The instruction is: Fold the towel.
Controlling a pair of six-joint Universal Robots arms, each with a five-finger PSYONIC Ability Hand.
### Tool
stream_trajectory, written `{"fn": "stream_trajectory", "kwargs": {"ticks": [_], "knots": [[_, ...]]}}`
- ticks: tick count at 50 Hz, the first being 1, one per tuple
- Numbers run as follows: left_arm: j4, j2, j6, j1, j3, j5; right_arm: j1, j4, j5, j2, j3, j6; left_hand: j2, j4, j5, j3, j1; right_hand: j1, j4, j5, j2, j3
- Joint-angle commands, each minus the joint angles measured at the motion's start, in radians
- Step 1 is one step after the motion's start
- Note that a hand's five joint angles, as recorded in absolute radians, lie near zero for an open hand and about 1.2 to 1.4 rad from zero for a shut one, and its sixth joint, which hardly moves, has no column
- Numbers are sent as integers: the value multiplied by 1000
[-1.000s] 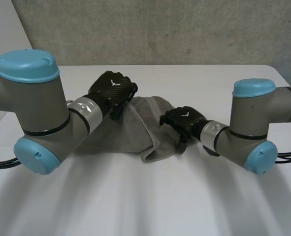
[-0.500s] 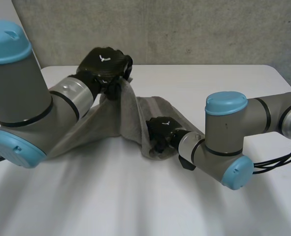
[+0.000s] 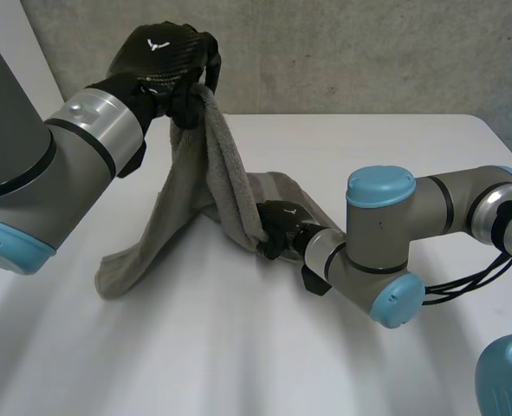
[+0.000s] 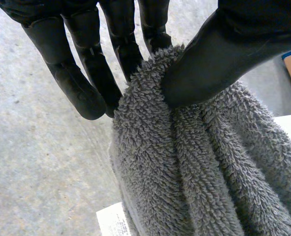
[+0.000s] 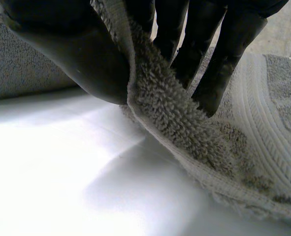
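Grey terry towel (image 3: 210,178) hangs bunched from your left hand (image 3: 162,62), which pinches a fold between thumb and fingers high over the white table (image 3: 238,347), while your right hand (image 3: 281,230) pinches a hemmed edge down at the tabletop. Watch it: pulling the arms apart could, I judge, slip the thick pile from either pinch or leave the cloth roped instead of flat. No writing reads; the left hand's back bears only a small white mark.

grey terry towel (image 3: 205,186) | bunched, one end raised | rest draped on table
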Motion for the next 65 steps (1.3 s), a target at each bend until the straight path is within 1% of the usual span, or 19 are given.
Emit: {"fn": "stream_trajectory", "kwargs": {"ticks": [1,7,12,14,15,17,18,20,24,29,31,37,40,44,50,57,61,63,65], "knots": [[37,-21,4,36,30,-29,-5,-1,-49,-11,-26,-1,-95,-116,-284,-149,-48,116,109,99,119,117],[112,-63,15,42,74,-30,-13,-18,-16,-14,-148,-59,-95,-116,-284,-149,-48,116,109,99,119,117],[211,-112,38,88,160,-36,-48,-45,90,-27,-330,-311,-95,-116,-284,-149,-48,116,109,99,119,117],[296,-119,50,126,202,-44,-62,-180,151,-85,-376,-489,-95,-116,-284,-149,-48,116,109,99,119,117],[297,-119,50,126,202,-44,-62,-180,152,-85,-376,-490,-95,-116,-284,-149,-48,116,109,99,119,117],[454,-110,43,146,197,-82,-61,-446,159,-173,-288,-612,-95,-116,-284,-149,-48,116,109,99,119,117],[455,-110,43,146,197,-82,-61,-447,159,-174,-287,-613,-95,-116,-284,-149,-48,116,109,99,119,117],[603,-107,47,149,159,-125,-59,-704,159,-285,-131,-639,-95,-116,-284,-149,-48,116,109,99,119,117],[660,-103,50,152,99,-141,-61,-786,150,-388,-15,-639,-95,-116,-284,-149,-48,116,109,99,119,117],[636,-81,53,157,-7,-136,-61,-654,87,-407,58,-639,-95,-116,-284,-149,-48,116,109,99,119,117],[590,-77,56,152,-102,-121,-71,-467,38,-399,69,-653,-95,-116,-284,-149,-48,116,109,99,119,117],[497,-55,73,145,-258,-72,-77,-196,9,-378,76,-696,-95,-116,-284,-149,-48,116,109,99,119,117],[436,-31,138,143,-370,-24,-82,-67,17,-360,122,-768,-95,-116,-284,-149,-48,116,109,99,119,117],[358,17,318,114,-554,23,-131,63,18,-366,242,-911,-95,-116,-284,-149,-48,116,109,99,119,117],[326,83,510,-21,-718,1,-154,83,17,-433,420,-967,-95,-116,-284,-149,-48,116,109,99,119,117],[327,132,540,-81,-818,-75,-182,38,17,-481,536,-978,-95,-116,-284,-149,-48,116,109,99,119,117],[332,134,529,-102,-835,-101,-199,-53,18,-539,616,-978,-311,-332,-501,-366,-264,116,109,99,119,117],[346,128,526,-101,-843,-107,-214,-152,20,-599,690,-978,-583,-604,-773,-638,-536,116,109,99,119,117],[353,123,526,-98,-843,-105,-217,-186,18,-617,716,-976,-648,-669,-838,-703,-601,116,109,99,119,117]]}}
